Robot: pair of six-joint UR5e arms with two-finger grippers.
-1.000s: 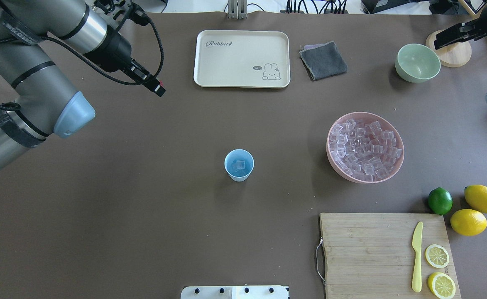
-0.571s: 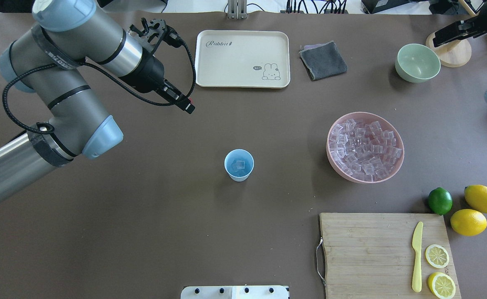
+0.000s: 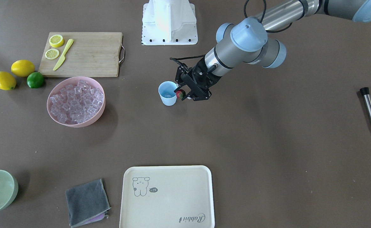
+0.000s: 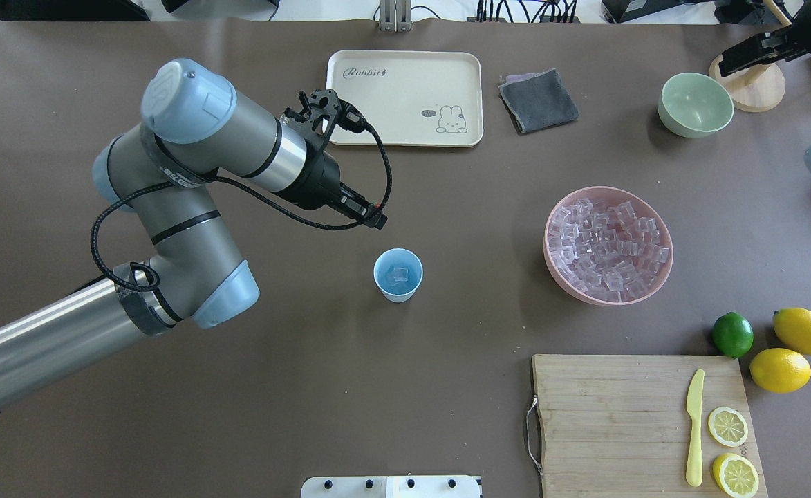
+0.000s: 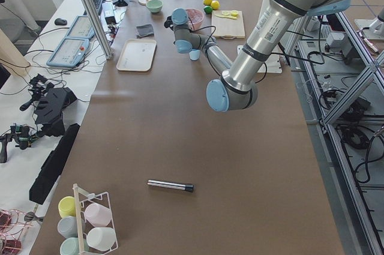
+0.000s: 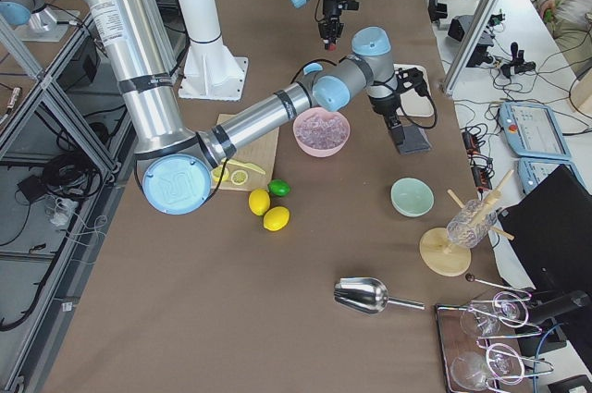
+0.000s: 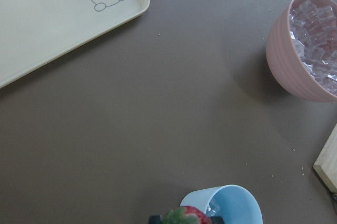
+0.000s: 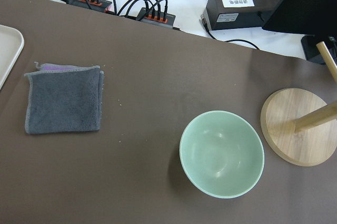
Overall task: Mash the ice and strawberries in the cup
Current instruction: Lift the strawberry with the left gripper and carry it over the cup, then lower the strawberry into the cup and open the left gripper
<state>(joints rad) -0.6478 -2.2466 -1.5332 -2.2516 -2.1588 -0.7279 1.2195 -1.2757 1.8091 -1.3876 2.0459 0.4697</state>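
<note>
Since 1 s ago: L gripper (image 3: 184, 94) has swung in from table's 10 o'clock toward centre; cup (image 4: 397, 296) unmoved. Jaws pinching berry (image 3: 180, 93), no gap seen. Berry hangs just beside cup rim, not yet over mouth. Overhead: cup at 5 o'clock from jaws, near. Ice (image 4: 397, 275) sits in cup bottom. Judgement: needs short shift toward 5 o'clock before release. R gripper (image 4: 729, 67) well apart, 2 o'clock of cup; jaws: can't tell.

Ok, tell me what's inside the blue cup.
Clear ice cubes lie in the cup. The strawberry is not in it; the bottom beneath the ice is covered.
</note>
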